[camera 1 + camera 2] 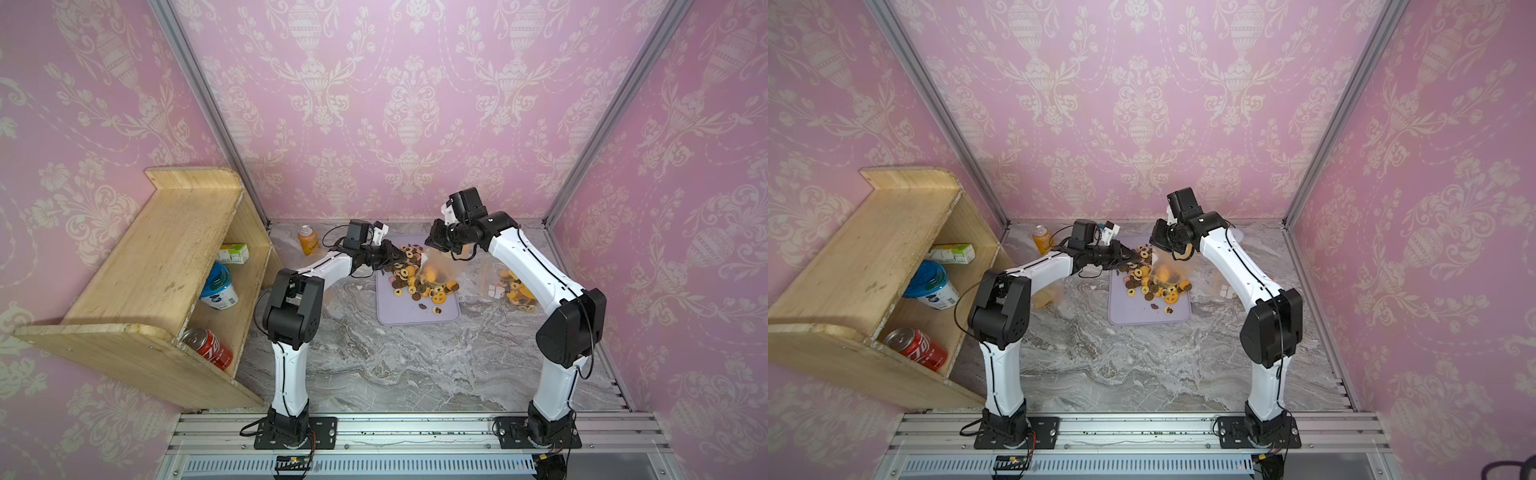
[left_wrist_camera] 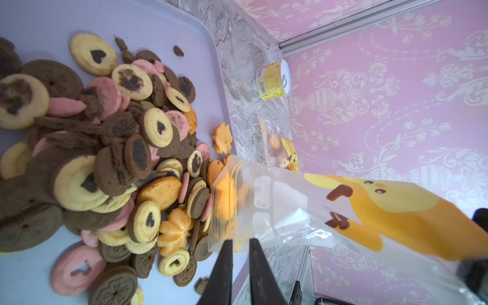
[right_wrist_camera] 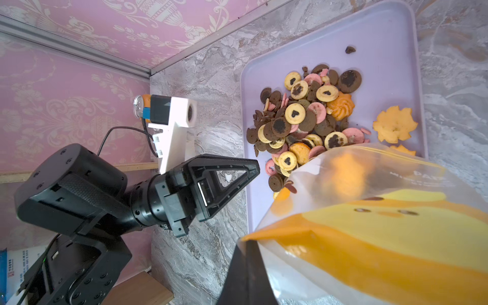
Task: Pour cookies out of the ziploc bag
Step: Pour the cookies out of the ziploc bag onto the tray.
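Cookies (image 2: pixel 111 163) on tray (image 2: pixel 158 23); ziploc bag (image 2: pixel 290 206) mouth loose at tips of part-open left hand (image 2: pixel 239 261) (left wrist view only), bottom in closed right hand (image 3: pixel 250 253).

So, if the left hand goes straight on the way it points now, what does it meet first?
The ziploc bag: the corner of its open mouth sits right at the tips of the left hand, perhaps even between them; it is not gripped.
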### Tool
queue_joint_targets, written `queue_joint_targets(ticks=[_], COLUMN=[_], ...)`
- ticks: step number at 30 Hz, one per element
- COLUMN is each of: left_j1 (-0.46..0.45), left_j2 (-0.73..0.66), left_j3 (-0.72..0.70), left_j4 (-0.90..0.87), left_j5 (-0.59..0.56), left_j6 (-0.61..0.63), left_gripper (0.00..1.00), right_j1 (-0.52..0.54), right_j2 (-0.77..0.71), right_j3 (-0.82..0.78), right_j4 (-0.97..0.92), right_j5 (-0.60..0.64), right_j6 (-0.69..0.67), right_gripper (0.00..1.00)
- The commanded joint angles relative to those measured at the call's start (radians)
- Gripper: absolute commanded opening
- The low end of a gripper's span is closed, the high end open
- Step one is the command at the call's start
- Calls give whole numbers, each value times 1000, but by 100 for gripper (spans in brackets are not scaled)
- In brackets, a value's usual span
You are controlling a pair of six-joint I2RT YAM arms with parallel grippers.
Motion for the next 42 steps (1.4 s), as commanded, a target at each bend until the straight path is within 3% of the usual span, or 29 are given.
queue_joint_targets(ticks=[1,11,16,18,20,23,28,33,37,42], left_j1=[14,23,23,23,24,25,24,25,25,25], left_j2=[-55,-127,-149,-158,-163,-173,-199,-239,-253,-280], left_j3=[-12,-18,-24,-24,-24,-29,-46,-40,-9,4], left_j4=[13,-37,-88,-122,-139,-165,-199,-298,-398,-489], left_j5=[8,-9,-32,-53,-61,-73,-103,-139,-181,-227], left_j6=[-22,-17,12,36,45,52,68,119,158,208], left_gripper=[17,25,34,40,46,60,99,99,99,99], right_j1=[5,-15,-15,-14,-15,-33,-36,-52,-46,-81], right_j2=[-65,-93,-147,-114,-79,-145,-116,-210,-140,-230], right_j3=[63,134,32,44,102,8,34,-109,-52,-171], right_j4=[-2,-90,-14,-31,-105,-9,-64,55,-43,97], right_j5=[-15,-4,13,-34,-52,-27,-76,-48,-92,-76], right_j6=[16,-30,-18,-17,-49,-18,-41,-3,-55,7], right_gripper=[0,0,0,0,0,0,0,0,0,0])
